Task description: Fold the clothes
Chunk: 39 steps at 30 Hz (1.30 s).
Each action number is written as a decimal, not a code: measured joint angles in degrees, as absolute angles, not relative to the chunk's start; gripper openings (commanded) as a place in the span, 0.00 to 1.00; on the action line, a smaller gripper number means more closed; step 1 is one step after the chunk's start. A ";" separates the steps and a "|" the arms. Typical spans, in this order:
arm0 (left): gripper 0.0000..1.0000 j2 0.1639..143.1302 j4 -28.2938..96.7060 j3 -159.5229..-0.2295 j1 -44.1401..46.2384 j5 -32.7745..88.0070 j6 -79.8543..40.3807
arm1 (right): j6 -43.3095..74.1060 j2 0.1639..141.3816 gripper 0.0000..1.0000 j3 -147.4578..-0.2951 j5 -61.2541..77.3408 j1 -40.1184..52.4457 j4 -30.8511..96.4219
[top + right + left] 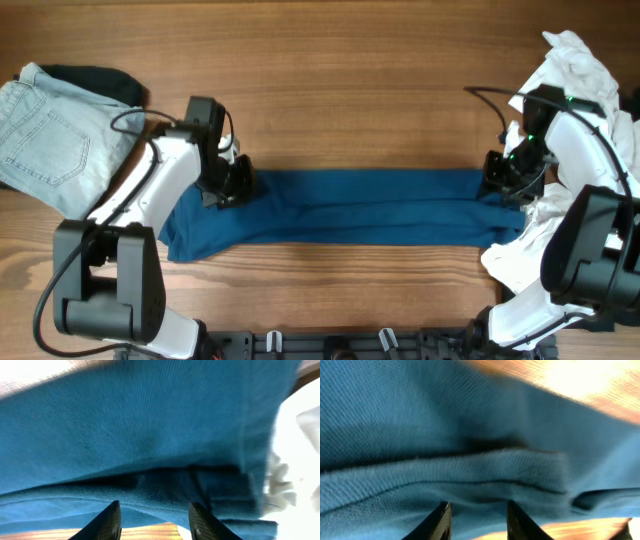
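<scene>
A blue garment lies on the wooden table as a long folded strip. My left gripper is low over its left end. In the left wrist view the two fingers stand apart with a blue fold between and over their tips. My right gripper is low over the strip's right end. In the right wrist view its fingers are also apart, with the blue cloth lying between them. Neither pair of jaws looks closed on the fabric.
Folded light jeans on a dark garment lie at the far left. A heap of white clothes sits at the right edge and runs down beside the right arm; it also shows in the right wrist view.
</scene>
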<state>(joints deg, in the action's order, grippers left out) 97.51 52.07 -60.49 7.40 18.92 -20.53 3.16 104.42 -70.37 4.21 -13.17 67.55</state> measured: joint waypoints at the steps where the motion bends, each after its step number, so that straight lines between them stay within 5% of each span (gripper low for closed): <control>1: 0.52 97.51 48.73 -57.89 7.40 18.90 -20.71 | 3.16 104.40 0.45 -68.93 4.51 -13.17 66.30; 5: 0.65 96.55 39.51 -52.18 7.51 19.66 -21.78 | 5.45 104.31 0.46 -62.19 5.15 -13.17 52.69; 18: 0.82 99.98 5.80 -49.23 6.55 17.63 -23.73 | 11.38 104.07 0.56 -55.72 13.15 -13.15 16.73; 21: 1.00 100.79 4.19 -50.00 4.01 20.51 -24.27 | 10.41 104.53 0.63 -56.31 16.14 -13.15 17.08; 28: 1.00 95.64 12.51 -54.63 -0.78 24.14 -24.16 | 4.58 97.34 0.76 -63.02 16.71 -17.65 28.75; 30: 1.00 91.81 16.43 -54.87 -1.43 24.16 -24.10 | 3.14 95.29 0.62 -64.18 15.14 -20.10 32.45; 32: 1.00 90.72 21.06 -55.42 -1.48 24.14 -24.08 | 3.57 96.18 0.28 -64.14 11.62 -20.36 36.58; 33: 1.00 90.74 23.33 -55.44 -1.48 24.14 -24.10 | 4.95 96.99 0.23 -63.99 10.09 -20.32 39.07; 39: 1.00 90.74 26.63 -55.44 -1.48 24.12 -24.10 | 9.52 101.12 0.22 -59.92 1.76 -20.32 45.89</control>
